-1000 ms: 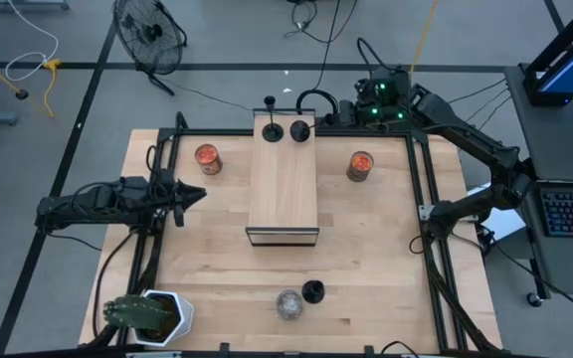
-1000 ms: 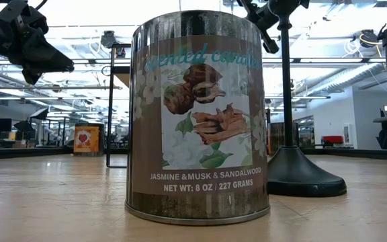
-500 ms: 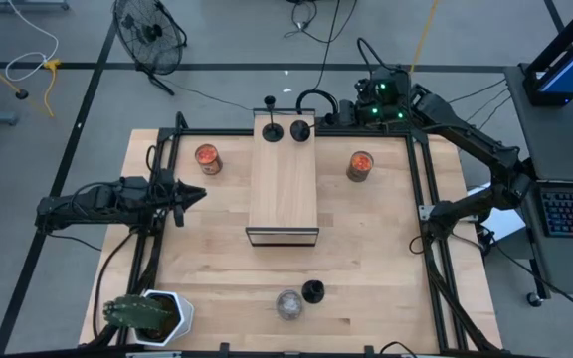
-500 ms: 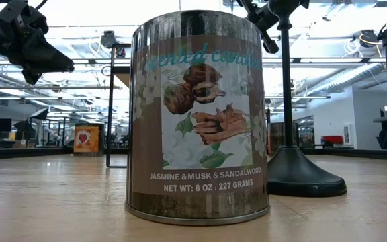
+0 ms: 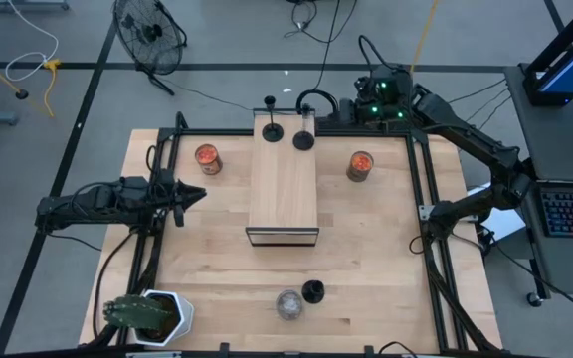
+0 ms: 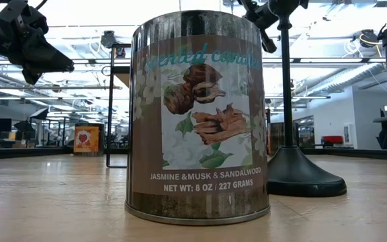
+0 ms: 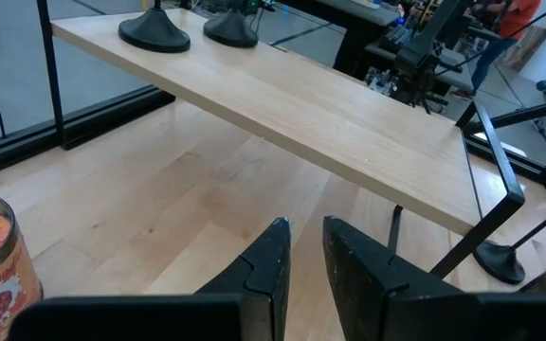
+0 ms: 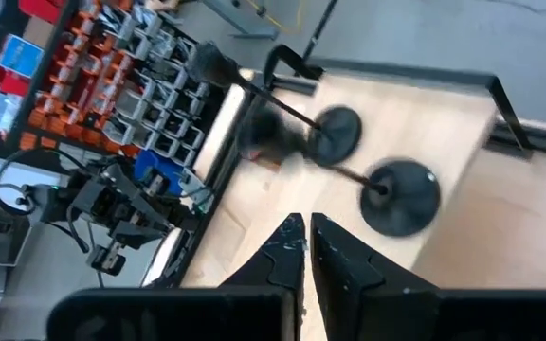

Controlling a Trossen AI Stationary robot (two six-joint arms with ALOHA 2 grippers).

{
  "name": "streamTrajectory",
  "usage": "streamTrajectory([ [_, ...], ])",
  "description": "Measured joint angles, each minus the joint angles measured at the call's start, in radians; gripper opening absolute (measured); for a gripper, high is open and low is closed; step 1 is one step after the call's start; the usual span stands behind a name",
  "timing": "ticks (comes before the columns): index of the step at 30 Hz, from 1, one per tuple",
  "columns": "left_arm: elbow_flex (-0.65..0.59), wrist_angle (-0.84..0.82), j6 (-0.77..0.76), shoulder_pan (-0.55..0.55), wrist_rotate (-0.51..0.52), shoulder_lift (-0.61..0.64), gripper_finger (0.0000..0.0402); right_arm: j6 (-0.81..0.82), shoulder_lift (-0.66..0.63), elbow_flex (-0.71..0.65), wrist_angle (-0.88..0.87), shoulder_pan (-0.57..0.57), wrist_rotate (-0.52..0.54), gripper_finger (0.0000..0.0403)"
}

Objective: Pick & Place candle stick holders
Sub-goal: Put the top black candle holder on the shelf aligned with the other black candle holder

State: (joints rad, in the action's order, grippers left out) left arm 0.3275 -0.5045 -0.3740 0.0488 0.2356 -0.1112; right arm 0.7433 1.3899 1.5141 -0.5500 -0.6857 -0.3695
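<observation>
holders on shelf: two black candle stick holders (image 5: 273, 130) (image 5: 304, 140) stand at the far end of the raised wooden shelf (image 5: 284, 189), near each other.
third holder: stands on the table (image 5: 366, 259) at the near edge, just beside a shiny round tin (image 5: 288, 304); the holder (image 5: 312, 292) is upright.
right claw: right gripper (image 8: 307, 224) hangs just right of the far end of the shelf beside the two holders; its fingers are a narrow slit apart with nothing between them.
left claw: left gripper (image 7: 303, 248) waits over the table's left side, fingers slightly parted, empty.
handling: likely stiff and light, bottom-heavy at the disc, easy to tip; judged best taken by the thin stem, low down.
hard to see: the right wrist view is smeared; the low view is mostly blocked by a candle tin (image 6: 198, 114), which cuts off all but one holder (image 6: 294, 158).
other: two orange-topped tins (image 5: 206, 157) (image 5: 360, 165) flank the shelf.
</observation>
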Motion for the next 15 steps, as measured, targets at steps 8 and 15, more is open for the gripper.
streamTrajectory([
  [8, 0.0, 0.0, 0.0, 0.0, 0.0, 0.0, 0.0072, 0.002, 0.0, -0.044, 0.031, 0.0, -0.001, 0.0017],
  [15, 0.0, 0.0, 0.0, 0.0, 0.001, 0.0, 0.0072, -0.125, 0.0, -0.096, 0.036, 0.014, -0.001, 0.0017],
])
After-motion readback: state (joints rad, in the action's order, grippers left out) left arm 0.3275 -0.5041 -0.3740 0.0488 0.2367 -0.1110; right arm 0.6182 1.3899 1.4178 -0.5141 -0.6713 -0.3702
